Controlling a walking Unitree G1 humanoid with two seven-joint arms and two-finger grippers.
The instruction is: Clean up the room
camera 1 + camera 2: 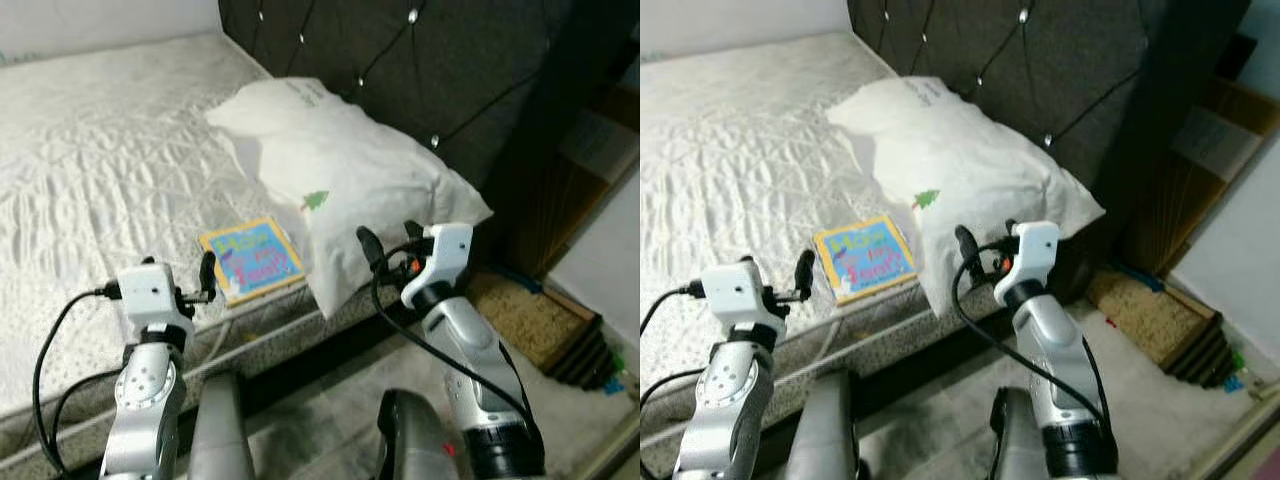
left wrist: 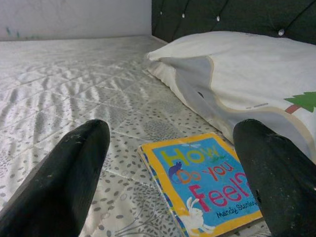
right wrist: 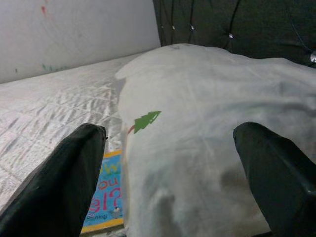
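So the robot's parked at the side of the bed (image 1: 100,150), white quilted mattress with a dark tufted headboard (image 1: 400,60). A colourful children's board book (image 1: 250,260) with a yellow border lies flat near the mattress edge, just beside a big white pillow (image 1: 340,170) with a little green tree print, which hangs a bit over the edge. The left gripper (image 1: 208,275) hovers right in front of the book, jaws wide apart, holding nothing. The right gripper (image 1: 385,245) faces the pillow's near side, jaws also spread and empty. Tidying looks barely started to me: book not picked up, pillow still crooked. A tan mat (image 1: 525,315) sits on the floor by the headboard.
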